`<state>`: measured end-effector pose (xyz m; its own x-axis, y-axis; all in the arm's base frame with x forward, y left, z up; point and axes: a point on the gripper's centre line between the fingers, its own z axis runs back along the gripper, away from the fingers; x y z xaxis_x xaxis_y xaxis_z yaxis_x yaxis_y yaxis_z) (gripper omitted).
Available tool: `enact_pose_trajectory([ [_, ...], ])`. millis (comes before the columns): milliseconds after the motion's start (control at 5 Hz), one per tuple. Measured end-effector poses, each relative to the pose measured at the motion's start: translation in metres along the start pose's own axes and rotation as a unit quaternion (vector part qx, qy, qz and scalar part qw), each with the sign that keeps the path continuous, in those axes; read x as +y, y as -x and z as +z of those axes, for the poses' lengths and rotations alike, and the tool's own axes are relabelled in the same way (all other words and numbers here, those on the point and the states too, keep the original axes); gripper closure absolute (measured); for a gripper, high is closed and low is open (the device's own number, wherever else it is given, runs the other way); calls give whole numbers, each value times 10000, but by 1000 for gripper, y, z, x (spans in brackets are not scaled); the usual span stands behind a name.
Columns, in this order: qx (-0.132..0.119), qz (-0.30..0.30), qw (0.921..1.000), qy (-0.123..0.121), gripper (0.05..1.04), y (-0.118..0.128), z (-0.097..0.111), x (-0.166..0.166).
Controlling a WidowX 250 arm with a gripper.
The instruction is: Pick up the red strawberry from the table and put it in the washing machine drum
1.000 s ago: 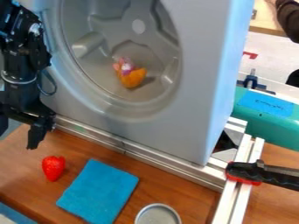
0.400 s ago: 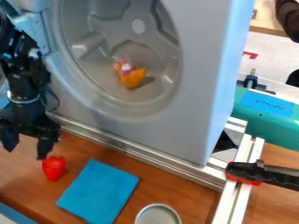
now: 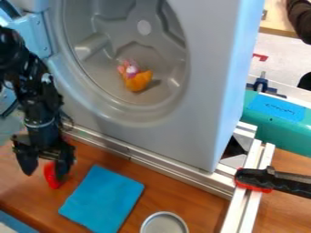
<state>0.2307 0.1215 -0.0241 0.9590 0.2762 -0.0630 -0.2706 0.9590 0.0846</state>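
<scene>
Brown wooden tabletop (image 3: 188,193) runs under everything near the blue cloth (image 3: 101,199), which is the landmark here. Left of and above the cloth, the black gripper (image 3: 45,168) hangs with its fingers spread apart. The red strawberry (image 3: 50,175) lies just left of the cloth's upper part, partly hidden by the finger nearer the cloth; whether they touch, I cannot tell. Beyond the cloth stands a grey washer-like housing (image 3: 182,132), with an orange object (image 3: 139,81) and a small pink-and-white one (image 3: 130,69) inside its round drum. A metal rail (image 3: 164,168) runs along its foot. Right of the cloth sits a round tin (image 3: 164,224), then, farther right, a black-and-red clamp (image 3: 273,180) and a teal object (image 3: 282,134) bearing blue tape (image 3: 276,107).
</scene>
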Motion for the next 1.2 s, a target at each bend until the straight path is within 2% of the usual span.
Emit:
enact_pose_trajectory([
  [200,297,0,9996,-26,81,-6,-19,1],
  [400,430,165,9984,-316,81,-10,-24,10],
  [600,483,213,9976,-441,81,-16,-25,15],
  [800,542,179,9975,-426,81,-23,-32,16],
  [1000,585,133,9977,-312,81,-28,-38,15],
  [1200,693,219,9972,-181,127,-32,-47,22],
])
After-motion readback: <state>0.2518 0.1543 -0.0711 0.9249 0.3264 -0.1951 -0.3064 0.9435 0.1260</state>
